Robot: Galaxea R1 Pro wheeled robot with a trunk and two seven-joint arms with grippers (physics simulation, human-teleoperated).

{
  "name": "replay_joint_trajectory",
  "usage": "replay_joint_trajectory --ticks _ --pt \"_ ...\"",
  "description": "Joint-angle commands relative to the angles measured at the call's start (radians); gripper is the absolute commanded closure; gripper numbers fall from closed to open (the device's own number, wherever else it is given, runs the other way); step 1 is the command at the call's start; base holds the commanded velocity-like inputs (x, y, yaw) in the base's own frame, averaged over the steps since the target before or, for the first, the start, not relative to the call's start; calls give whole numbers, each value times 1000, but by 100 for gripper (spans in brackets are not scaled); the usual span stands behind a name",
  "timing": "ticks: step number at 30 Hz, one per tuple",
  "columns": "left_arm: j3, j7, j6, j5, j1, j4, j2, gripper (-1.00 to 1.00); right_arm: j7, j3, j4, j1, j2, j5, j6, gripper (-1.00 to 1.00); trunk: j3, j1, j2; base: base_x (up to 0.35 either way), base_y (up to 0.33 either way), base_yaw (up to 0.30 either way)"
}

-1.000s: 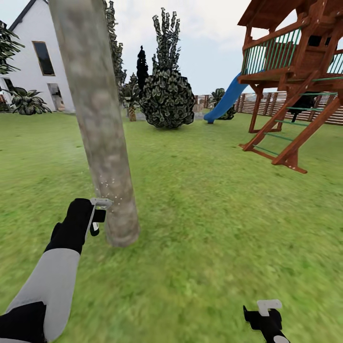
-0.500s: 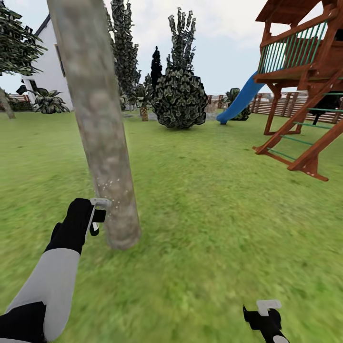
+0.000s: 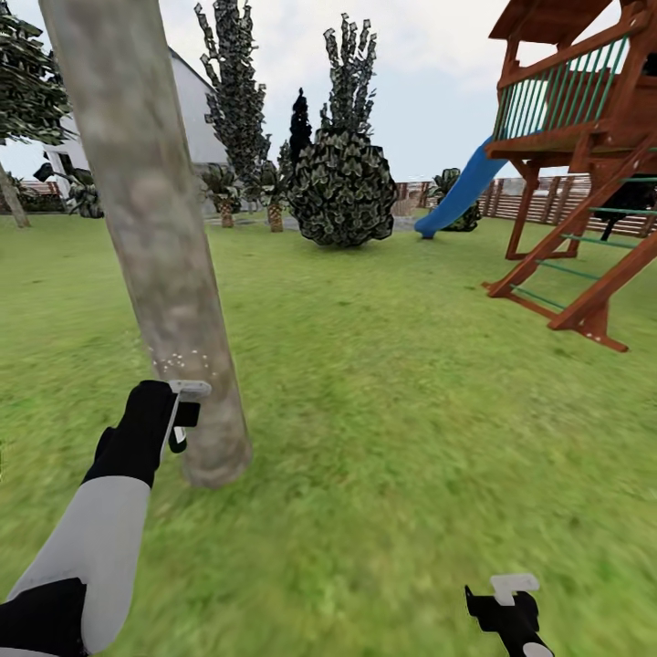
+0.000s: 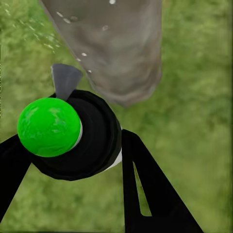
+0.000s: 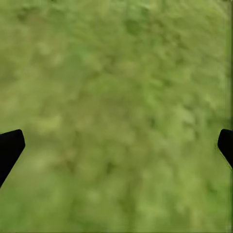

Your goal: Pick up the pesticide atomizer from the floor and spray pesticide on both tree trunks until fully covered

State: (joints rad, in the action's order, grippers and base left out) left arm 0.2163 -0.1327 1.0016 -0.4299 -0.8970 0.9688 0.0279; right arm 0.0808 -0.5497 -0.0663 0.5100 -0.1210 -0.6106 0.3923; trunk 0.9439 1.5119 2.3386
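A thick mottled grey-brown tree trunk (image 3: 155,228) leans up from the grass of the garden (image 3: 383,392), its base right in front of my left arm. My left gripper (image 3: 185,409) is shut on the pesticide atomizer (image 3: 192,390), held against the lower trunk. In the left wrist view the atomizer (image 4: 68,131) is a black body with a green ball cap and a grey nozzle, pointing at the tree trunk (image 4: 116,48). White pesticide specks (image 3: 180,360) dot the bark just above the nozzle. My right gripper (image 3: 511,598) hangs open over bare grass (image 5: 116,97).
A wooden play tower (image 3: 584,155) with a blue slide (image 3: 461,192) stands at the right, before a slatted brown fence (image 3: 552,196). A round bush (image 3: 342,187) and dark narrow conifers (image 3: 233,91) stand behind the lawn, with a white house (image 3: 196,119) at the back left.
The view has swung and shifted, so the trunk now sits further left in the picture and hides more of the house. The specks lie further left on the bark. Both arms keep their pose.
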Motion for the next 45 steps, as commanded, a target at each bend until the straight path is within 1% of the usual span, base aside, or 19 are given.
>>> replay_joint_trajectory --ticks 1,7,9,10,11,13,15,24,26,30,39,43,44,45 --pt "3 -10 3 -10 -1 1 1 100 5 -6 2 1 0 -11 3 -100 1 0 0 88 -265 199" --pt "5 -8 2 -12 3 -1 4 100 5 -6 2 1 0 -11 3 -100 1 0 0 86 -266 262" --pt "6 -5 1 -11 23 -3 7 100 5 -6 2 1 0 -11 3 -100 1 0 0 85 -266 276" --pt "7 -4 0 -10 45 -4 15 100 5 -6 2 1 0 -11 3 -100 1 0 0 85 -266 276" --pt "7 -4 -1 -9 57 -5 25 100 5 -6 2 1 0 -11 3 -100 1 0 0 85 -266 276" --pt "9 -5 -4 -7 79 -9 36 100 5 -6 2 1 1 -11 3 -100 1 0 0 85 -266 276" --pt "9 -4 -6 -6 88 -11 39 100 5 -6 2 1 1 -11 3 -100 1 0 0 85 -266 276" --pt "7 -3 -9 -3 107 -16 33 100 5 -6 2 1 1 -11 3 -100 1 0 0 85 -266 276" --pt "7 -5 -10 -2 123 -16 30 100 5 -6 2 1 1 -11 3 -100 1 0 0 86 -266 276" --pt "8 -5 -11 -2 129 -16 29 100 5 -6 2 1 1 -11 3 -100 1 0 0 86 -266 249" --pt "8 -5 -11 -4 133 -16 30 100 5 -6 2 1 -5 -11 3 -100 1 0 0 71 -267 15" --pt "9 -4 -11 -4 134 -16 35 100 5 -6 2 1 -5 -11 3 -100 1 0 0 4 -269 0" --pt "10 -3 -11 -4 142 -16 37 100 5 -6 2 1 -4 -11 3 -100 1 0 0 1 -269 0" --pt "21 -4 -12 -4 153 -16 38 100 5 -6 2 1 -2 -11 3 -100 1 0 0 0 -270 0"
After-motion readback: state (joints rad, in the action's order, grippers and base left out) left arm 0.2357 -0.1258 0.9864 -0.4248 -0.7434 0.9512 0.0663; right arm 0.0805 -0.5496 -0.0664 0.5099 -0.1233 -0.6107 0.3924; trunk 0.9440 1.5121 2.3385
